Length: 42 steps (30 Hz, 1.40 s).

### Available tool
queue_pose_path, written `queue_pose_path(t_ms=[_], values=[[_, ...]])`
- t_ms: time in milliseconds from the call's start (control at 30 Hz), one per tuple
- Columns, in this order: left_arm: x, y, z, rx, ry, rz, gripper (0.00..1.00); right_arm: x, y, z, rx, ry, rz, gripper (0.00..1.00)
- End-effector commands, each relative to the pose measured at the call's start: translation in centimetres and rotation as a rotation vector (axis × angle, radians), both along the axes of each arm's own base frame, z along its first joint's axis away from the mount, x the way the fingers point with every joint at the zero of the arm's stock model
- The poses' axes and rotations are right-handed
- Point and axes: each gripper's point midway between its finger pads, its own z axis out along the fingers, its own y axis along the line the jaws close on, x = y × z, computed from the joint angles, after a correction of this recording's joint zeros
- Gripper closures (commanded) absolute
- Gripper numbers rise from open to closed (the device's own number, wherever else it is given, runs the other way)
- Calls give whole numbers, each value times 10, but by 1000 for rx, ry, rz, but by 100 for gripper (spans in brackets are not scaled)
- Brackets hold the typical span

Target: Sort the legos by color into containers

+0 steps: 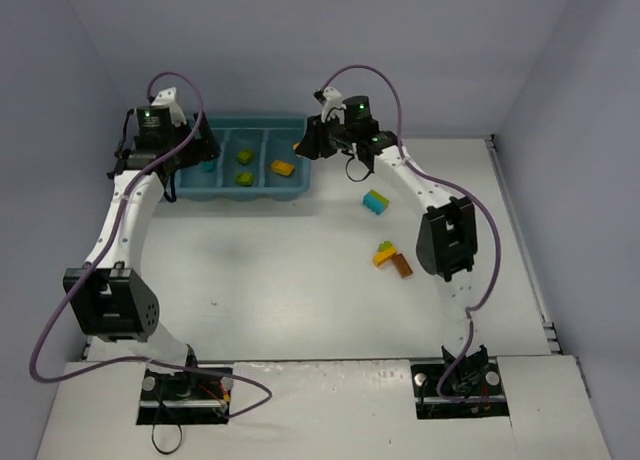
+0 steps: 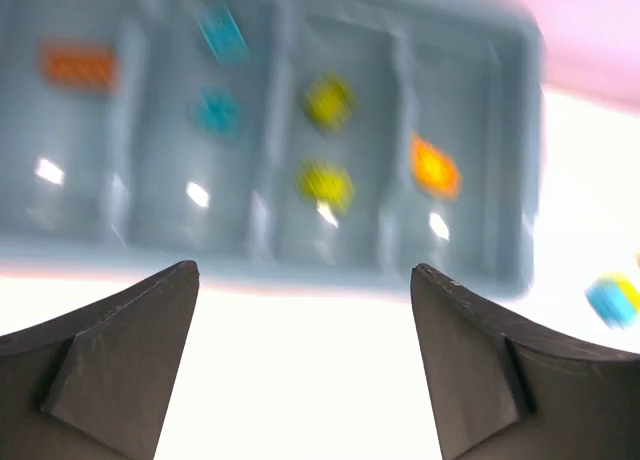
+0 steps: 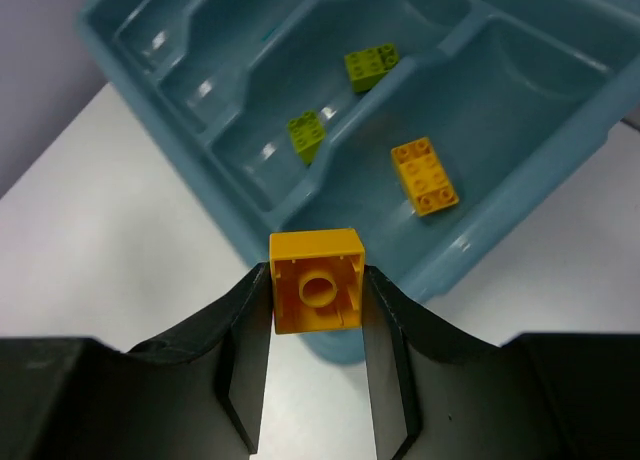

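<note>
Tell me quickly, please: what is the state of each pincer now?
Left pincer: open, holding nothing.
Right pincer: closed on a yellow brick.

Long teal plastic tray [image 1: 250, 194] upper centre, top view. Two lime plastic bricks [image 1: 245, 156] in third compartment from left; yellow-orange brick [image 1: 282, 167] in rightmost. On white table [image 1: 300, 280] right of tray: teal-lime brick [image 1: 376, 202], yellow-brown brick cluster [image 1: 386, 257] below it.
</note>
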Motion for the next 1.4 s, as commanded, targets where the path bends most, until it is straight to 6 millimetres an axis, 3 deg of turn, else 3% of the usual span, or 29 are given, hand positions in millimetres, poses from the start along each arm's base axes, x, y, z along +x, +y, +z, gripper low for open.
queue_pose_path(t_ms=[0,33,67,100,133,167,233,267,433,467,500,567,667,733,800,833,867,900,967,1033,1267,1300,1333,1367], values=[[-59,-54,-24,-112,157,-122,17,41,9,38,-3,-208,-52,95],[-75,-60,-21,-116,160,-141,17,47,12,38,-10,-225,-58,94],[-91,-67,-40,-121,214,-157,16,52,21,22,-32,-231,-49,94],[-100,-70,-47,-121,236,-162,16,60,23,31,-28,-270,-69,93],[-116,-76,-47,-130,250,-175,15,63,26,28,-31,-283,-75,92],[-130,-79,-63,-154,302,-171,15,67,31,19,-35,-281,-79,91],[-151,-83,-67,-186,326,-180,15,74,38,17,-14,-308,-92,85],[-163,-82,-81,-195,369,-170,14,77,40,16,-12,-319,-98,81],[-192,-72,-91,-212,366,-95,10,80,62,10,-9,-361,-99,66],[-198,-73,-96,-239,381,-70,10,81,64,11,-3,-373,-103,56],[-199,-72,-90,-251,350,-62,10,81,67,11,-4,-379,-107,52],[-203,-74,-88,-289,343,-41,10,85,65,7,-10,-383,-132,43],[-207,-81,-87,-368,321,-34,10,89,61,10,-14,-391,-163,38],[-207,-86,-91,-399,312,-55,10,89,56,23,-12,-406,-188,36],[-205,-91,-93,-415,306,-80,10,90,46,24,-31,-403,-228,36],[-206,-91,-97,-409,310,-85,10,87,38,44,-21,-420,-251,35],[-205,-92,-97,-400,306,-95,10,85,29,29,-50,-388,-273,36],[-204,-92,-98,-387,305,-100,10,78,20,52,-32,-405,-287,36],[-201,-91,-97,-340,286,-122,9,73,-1,53,-34,-372,-313,36],[-200,-98,-94,-278,275,-171,10,56,-24,50,-42,-322,-332,37],[-189,-135,-91,-62,253,-310,10,4,-139,27,-65,-134,-483,43],[-186,-138,-92,-30,249,-317,10,-7,-152,34,-75,-136,-502,43],[-190,-153,-92,2,242,-379,12,-20,-165,7,-127,-68,-520,43],[-184,-163,-91,23,240,-407,13,-28,-174,-1,-149,-46,-530,44]])
